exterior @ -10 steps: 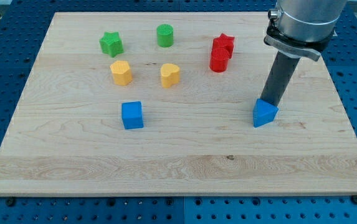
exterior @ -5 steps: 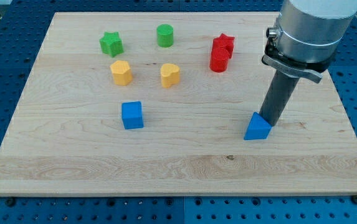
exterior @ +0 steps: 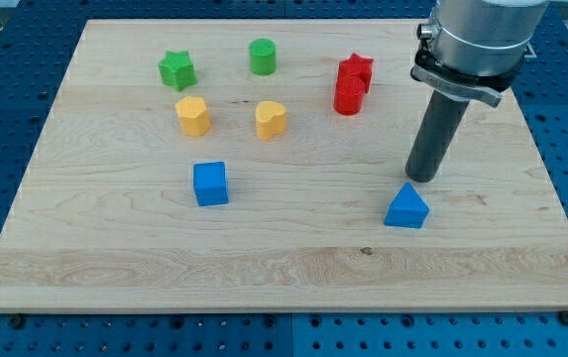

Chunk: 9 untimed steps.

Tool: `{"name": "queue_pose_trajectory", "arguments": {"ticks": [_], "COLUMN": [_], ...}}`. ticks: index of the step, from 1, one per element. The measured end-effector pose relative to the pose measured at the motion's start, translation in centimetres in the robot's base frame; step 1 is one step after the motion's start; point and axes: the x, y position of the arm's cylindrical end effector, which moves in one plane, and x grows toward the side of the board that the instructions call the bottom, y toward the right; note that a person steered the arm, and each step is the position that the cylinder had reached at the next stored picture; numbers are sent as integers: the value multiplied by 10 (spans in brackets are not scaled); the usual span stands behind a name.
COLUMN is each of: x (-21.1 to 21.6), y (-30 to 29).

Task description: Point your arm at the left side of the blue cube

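So the blue cube (exterior: 210, 183) sits left of centre on the desk (exterior: 284, 268), untouched, below the two yellow blocks (exterior: 192, 115). Over on the right, the blue triangle (exterior: 406, 207) got nudged toward 7 o'clock over the last second, and my tip (exterior: 421, 178) has now backed off it, sitting just at its 1 o'clock, not touching. There's no end effector to open or close, just the rod. The cube lies well off at 9 o'clock from my tip, so basically nothing done yet.

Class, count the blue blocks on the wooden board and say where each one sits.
2. The blue cube sits left of centre; the blue triangular block sits towards the right, just below my tip. None looks hidden.
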Motion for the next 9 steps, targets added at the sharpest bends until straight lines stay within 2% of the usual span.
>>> {"name": "queue_pose_trajectory", "arguments": {"ticks": [1,5,9], "x": [0,2,81], "y": [0,-60,-84]}}
